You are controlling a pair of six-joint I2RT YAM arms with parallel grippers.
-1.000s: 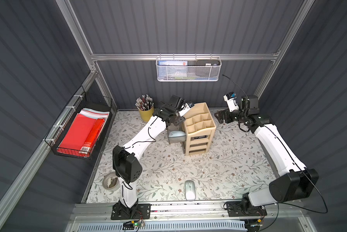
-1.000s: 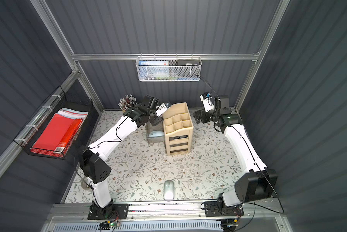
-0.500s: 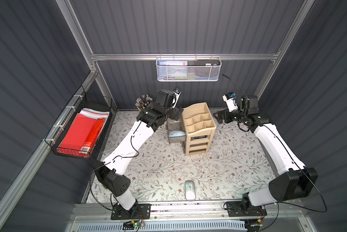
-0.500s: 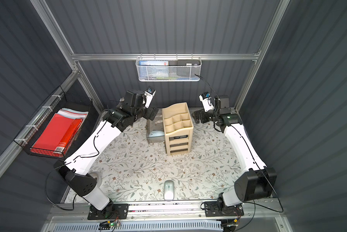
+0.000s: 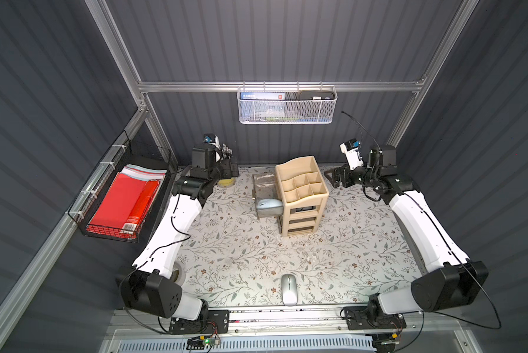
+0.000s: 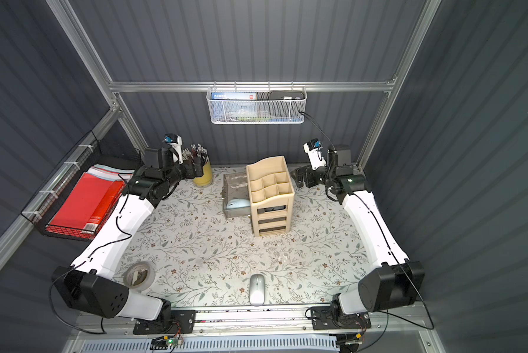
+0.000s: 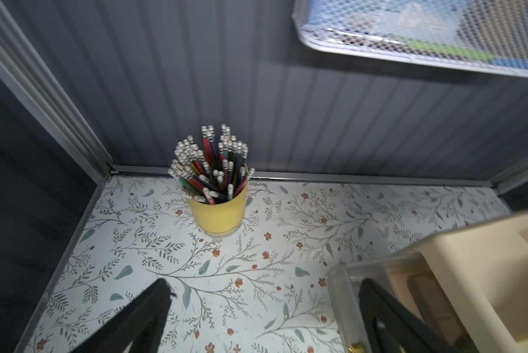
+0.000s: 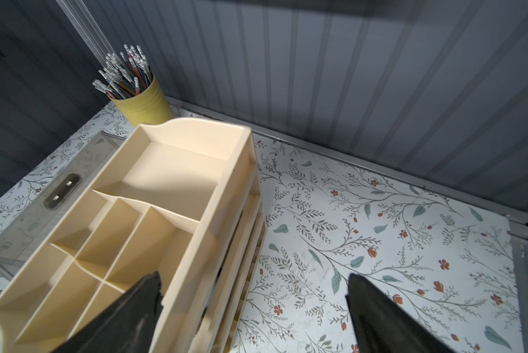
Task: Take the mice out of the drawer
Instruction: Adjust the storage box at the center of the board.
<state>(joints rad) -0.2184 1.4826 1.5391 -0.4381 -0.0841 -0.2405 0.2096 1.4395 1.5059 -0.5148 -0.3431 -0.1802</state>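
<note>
- Top views both show pale blue mouse (image 5: 269,204) in clear drawer (image 5: 264,183), at its near end, long axis across drawer, L-R.
- Silver mouse (image 5: 288,289) sits on tabletop (image 5: 241,253) by front edge, long axis front-to-back, well apart from drawer.
- Drawer sits just beside beige organizer (image 5: 301,189), on its left.
- Tabletop floral; walls dark, ribbed.
- Left arm reaches to back-left; left gripper (image 7: 264,287) near pencil cup (image 7: 217,211), fingers apart, empty.
- Right gripper (image 8: 253,278) by organizer, fingers apart, empty.
</note>
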